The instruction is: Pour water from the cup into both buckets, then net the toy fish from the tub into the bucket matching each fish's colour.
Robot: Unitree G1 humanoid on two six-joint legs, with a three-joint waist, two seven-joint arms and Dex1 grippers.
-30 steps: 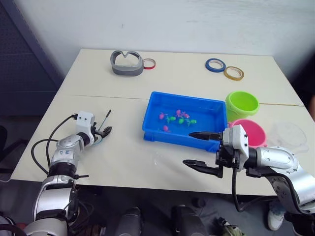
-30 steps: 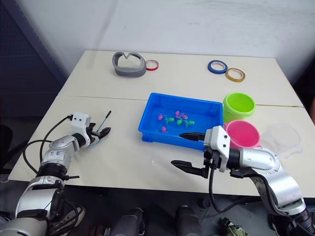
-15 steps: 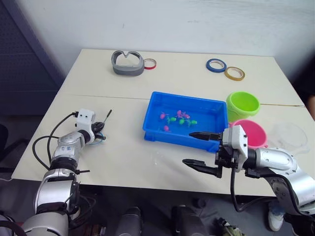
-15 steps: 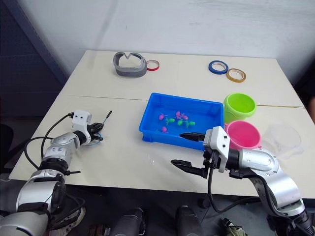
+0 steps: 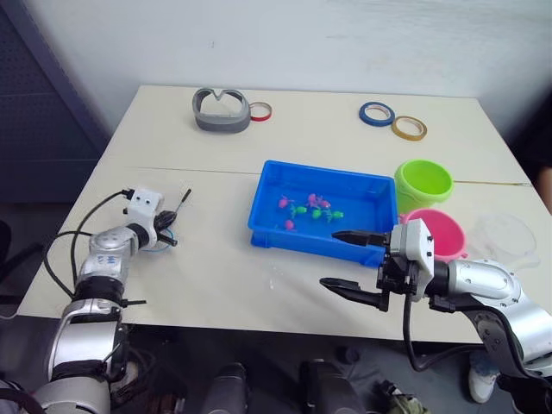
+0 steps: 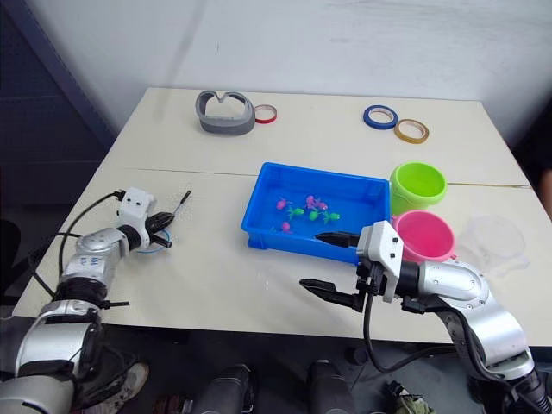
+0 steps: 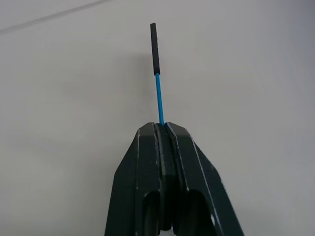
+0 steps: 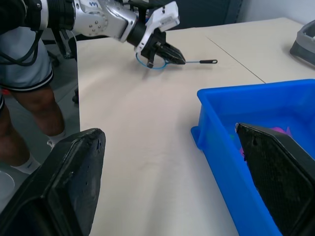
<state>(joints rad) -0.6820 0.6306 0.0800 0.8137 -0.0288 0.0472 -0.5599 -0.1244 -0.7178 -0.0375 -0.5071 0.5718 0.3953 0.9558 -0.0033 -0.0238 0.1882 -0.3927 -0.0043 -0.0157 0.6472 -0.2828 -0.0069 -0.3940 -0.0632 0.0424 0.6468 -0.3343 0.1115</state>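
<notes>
My left gripper (image 5: 170, 233) is shut on the net's thin handle (image 7: 156, 59) near the table's left edge. The handle's black tip pokes out past the fingertips, and the net's light-blue hoop (image 8: 147, 64) lies under the gripper on the table. The blue tub (image 5: 267, 226) sits mid-table with several pink and green toy fish (image 5: 312, 207) in it. My right gripper (image 5: 332, 259) hangs open at the tub's near edge, holding nothing. To the tub's right stand the green bucket (image 5: 423, 185) and the pink bucket (image 5: 448, 235). The clear cup (image 5: 509, 235) is beyond them at the far right.
At the back of the table lie a grey curved object (image 5: 222, 110), a red tape ring (image 5: 260, 111), a blue tape ring (image 5: 377, 114) and a yellow tape ring (image 5: 409, 128). A person's legs (image 8: 24, 98) stand by the table's left side.
My left gripper has gone from open to shut on the net's handle and drawn slightly left. The right arm has not moved.
</notes>
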